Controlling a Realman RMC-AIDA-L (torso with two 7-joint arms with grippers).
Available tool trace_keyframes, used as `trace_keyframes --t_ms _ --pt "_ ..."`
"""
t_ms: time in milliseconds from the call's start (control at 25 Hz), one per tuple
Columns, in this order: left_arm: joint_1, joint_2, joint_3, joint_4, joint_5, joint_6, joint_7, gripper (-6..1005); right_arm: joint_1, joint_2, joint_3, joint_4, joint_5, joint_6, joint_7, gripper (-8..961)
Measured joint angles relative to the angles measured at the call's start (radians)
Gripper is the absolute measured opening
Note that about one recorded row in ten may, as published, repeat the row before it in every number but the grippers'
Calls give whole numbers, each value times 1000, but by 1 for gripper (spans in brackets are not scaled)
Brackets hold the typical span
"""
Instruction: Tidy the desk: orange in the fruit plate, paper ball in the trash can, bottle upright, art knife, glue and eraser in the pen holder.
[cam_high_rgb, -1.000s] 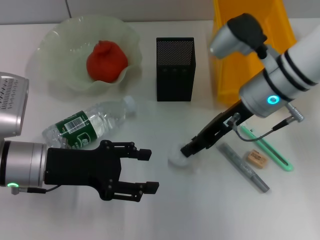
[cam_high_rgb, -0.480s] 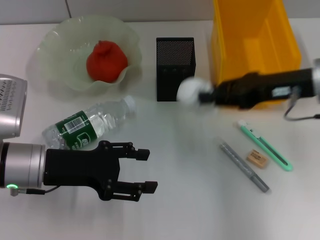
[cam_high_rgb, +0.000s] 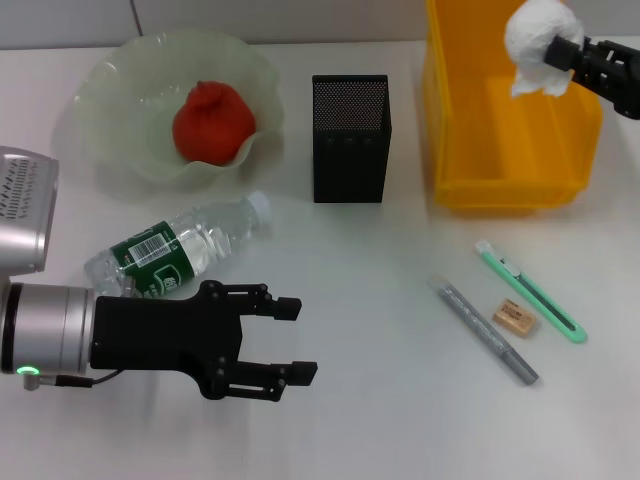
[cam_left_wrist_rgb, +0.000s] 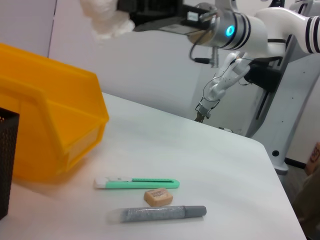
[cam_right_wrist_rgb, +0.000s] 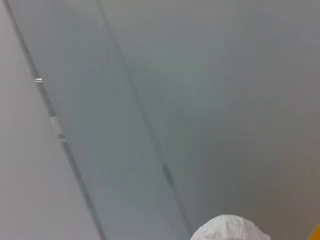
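Note:
My right gripper (cam_high_rgb: 572, 52) is shut on the white paper ball (cam_high_rgb: 538, 42) and holds it above the yellow trash bin (cam_high_rgb: 500, 185) at the back right; the ball also shows in the left wrist view (cam_left_wrist_rgb: 106, 20) and the right wrist view (cam_right_wrist_rgb: 230, 228). The orange (cam_high_rgb: 212, 122) lies in the pale green fruit plate (cam_high_rgb: 110, 80). The water bottle (cam_high_rgb: 180, 248) lies on its side. The black mesh pen holder (cam_high_rgb: 350, 140) stands at the centre back. The green art knife (cam_high_rgb: 530, 290), eraser (cam_high_rgb: 515, 317) and grey glue stick (cam_high_rgb: 485, 330) lie at the right front. My left gripper (cam_high_rgb: 295, 340) is open near the bottle.
The wrist view of the left arm shows the knife (cam_left_wrist_rgb: 137, 183), eraser (cam_left_wrist_rgb: 158, 196) and glue stick (cam_left_wrist_rgb: 157, 213) beside the bin (cam_left_wrist_rgb: 45, 125), with the table's edge beyond them.
My right gripper lifted the paper ball off the table, carried it back and to the right, and now holds it over the yellow bin. The left arm has not moved.

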Motion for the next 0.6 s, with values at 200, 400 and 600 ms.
trace_keyframes --t_ms 200,400,600 --pt "0 0 0 0 -2 -7 0 769 1 1 -9 8 -3 166 -12 262" --pt "0 0 0 0 -3 -8 0 769 38 0 -22 21 -99 267 -11 261" --pt "0 0 0 0 -4 -8 0 769 82 3 -22 52 -192 308 -6 260"
